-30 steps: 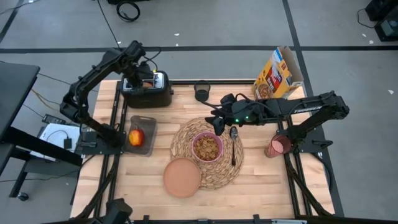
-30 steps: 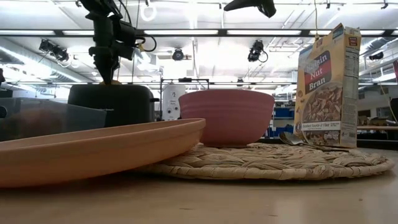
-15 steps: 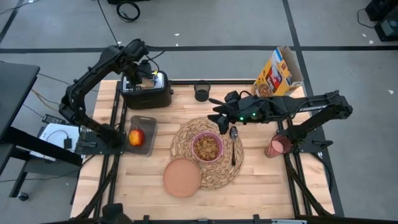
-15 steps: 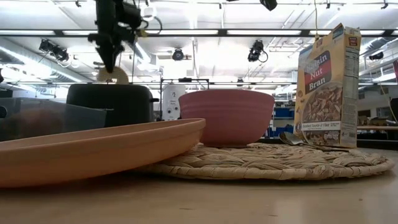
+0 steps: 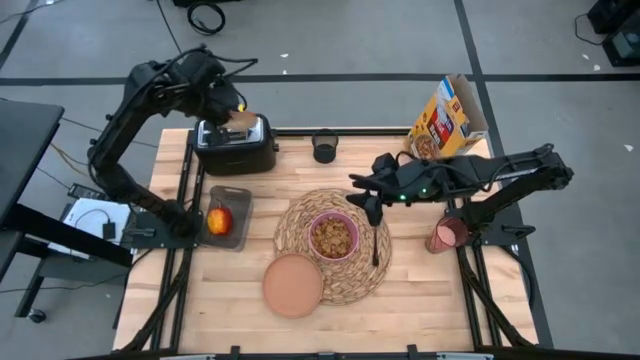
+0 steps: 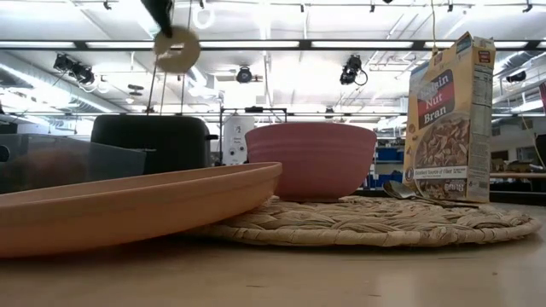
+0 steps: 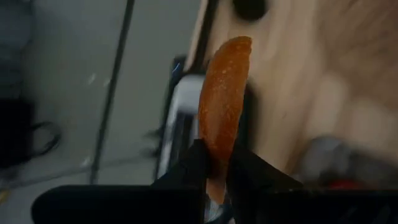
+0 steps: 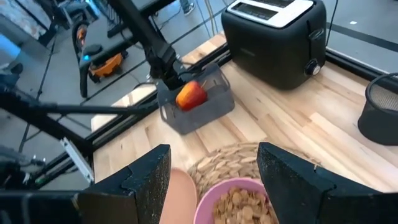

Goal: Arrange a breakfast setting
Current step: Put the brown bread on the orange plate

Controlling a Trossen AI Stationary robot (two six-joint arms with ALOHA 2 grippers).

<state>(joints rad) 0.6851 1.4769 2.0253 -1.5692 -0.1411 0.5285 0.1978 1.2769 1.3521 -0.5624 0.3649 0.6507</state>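
My left gripper (image 5: 232,108) is shut on a tan toast slice (image 5: 241,118), high above the black toaster (image 5: 235,145). The slice also shows in the low view (image 6: 177,51) and the left wrist view (image 7: 224,93). My right gripper (image 5: 363,196) is open and empty over the far edge of the woven placemat (image 5: 298,215). A pink bowl (image 5: 332,235) of cereal and a metal spoon (image 5: 377,240) lie on the mat. The brownish-pink plate (image 5: 293,285) overlaps the mat's near-left edge. A red apple (image 5: 218,220) sits in a grey tray. The pink cup (image 5: 446,235) is at the table's right. My left gripper pinches the toast slice between its two fingers (image 7: 196,165) at one edge (image 7: 216,155), a finger on each flat face. The fingers come from above, pointing down. The slice hangs below them (image 6: 177,51), on edge and clear of the toaster.
The yellow-and-red cereal box (image 5: 447,120) stands at the far right corner. A black mesh cup (image 5: 325,147) stands at the far middle. The grey tray (image 5: 228,215) lies at the left edge. Bare wood shows at the near right of the table.
My left gripper has gone up from the toaster with the toast slice, which has come out of the slot and now hangs clear above it. My right gripper has drawn a little toward the table's right edge, still open.
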